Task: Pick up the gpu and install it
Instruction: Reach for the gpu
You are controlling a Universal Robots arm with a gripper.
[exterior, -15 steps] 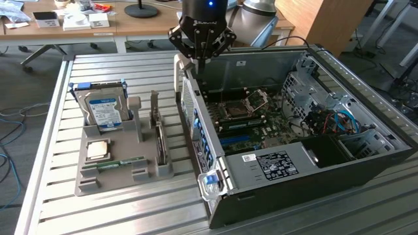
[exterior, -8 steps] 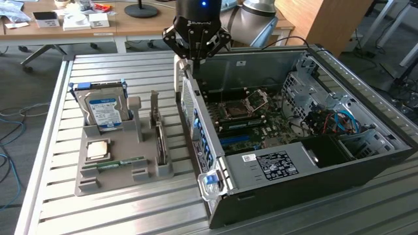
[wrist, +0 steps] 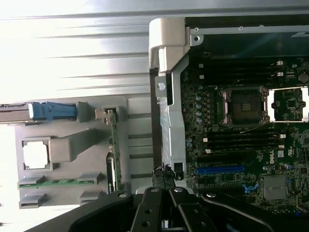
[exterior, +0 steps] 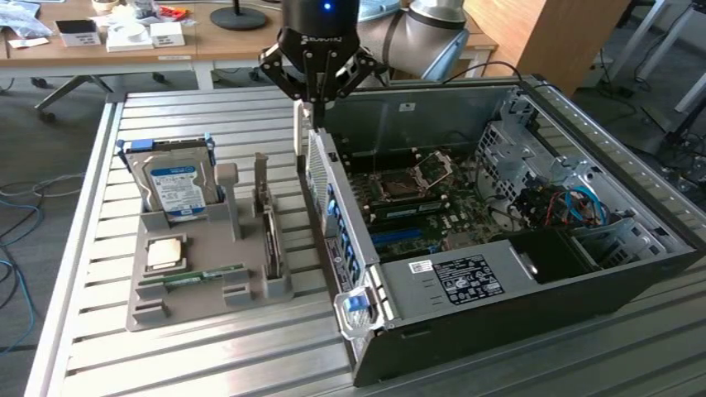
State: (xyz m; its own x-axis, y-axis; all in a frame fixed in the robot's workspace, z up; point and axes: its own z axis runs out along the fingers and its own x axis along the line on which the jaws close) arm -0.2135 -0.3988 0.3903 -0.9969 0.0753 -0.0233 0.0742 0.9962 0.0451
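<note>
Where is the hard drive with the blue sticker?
On the exterior view's left, the hard drive stands upright in the gray holder, beside the open computer case.

A hard drive (exterior: 177, 192) and green memory stick (exterior: 207, 275) sit in a gray tray (exterior: 188, 302) beside an open computer case (exterior: 617, 277).

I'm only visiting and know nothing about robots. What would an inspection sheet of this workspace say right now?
Surface: slatted metal table carrying a grey parts tray and an open computer case lying on its side.
Job's things: gpu stands on edge in the tray, untouched.
Clutter: hard drive, processor chip and memory stick, all in the tray.
Grippers: claw shut, nothing seen in it, up above the case's edge on the tray side.
Cables: blue and red wires inside the case; loose cables on the floor.
Surroundings: wooden desk with small boxes behind.
</note>
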